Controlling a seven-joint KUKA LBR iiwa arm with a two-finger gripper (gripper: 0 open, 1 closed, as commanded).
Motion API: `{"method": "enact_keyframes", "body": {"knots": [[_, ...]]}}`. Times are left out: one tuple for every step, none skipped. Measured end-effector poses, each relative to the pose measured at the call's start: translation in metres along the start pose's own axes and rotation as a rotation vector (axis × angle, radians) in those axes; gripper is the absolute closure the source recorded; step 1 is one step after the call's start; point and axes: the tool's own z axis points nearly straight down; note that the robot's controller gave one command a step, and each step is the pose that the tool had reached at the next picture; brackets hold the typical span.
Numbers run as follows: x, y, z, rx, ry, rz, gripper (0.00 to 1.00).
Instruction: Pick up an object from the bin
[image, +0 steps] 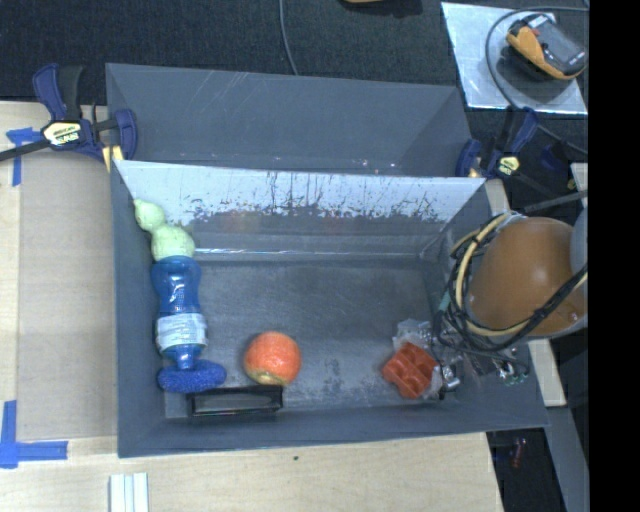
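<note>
Grey metal bin (300, 120), floor mostly bare, four loose items near its walls. Arm comes in from the right. Its orange-brown wrist cover (520, 275) and cable loops sit over the right wall.

Biggest item: blue bottle-shaped toy (178, 300) with pale green lumps at its far end, lying along the left wall. Next: flat black bar (237, 402) against the front wall, just beside the toy's blue base. Then orange ball (272, 358) right behind the bar, possibly touching it. Smallest: red ridged block (408, 370) near the front right corner, well apart from the others, resting on the floor.

The end effector (438, 372) is down at floor level on the block's right side, touching it or nearly so. Cables and the block mask it, so I cannot tell whether it's spread or closed, or has any of the block pinched.

Status, my read: approach done, grasp unconfirmed. Lift not started, since the block looks flat on the bin floor. Left to do: confirm grip, then raise clear of the right wall.
</note>
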Motion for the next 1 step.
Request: {"method": "enact_keyframes", "body": {"knots": [[0.0,0.0,0.0,0.0,0.0,0.0,1.0]]}}
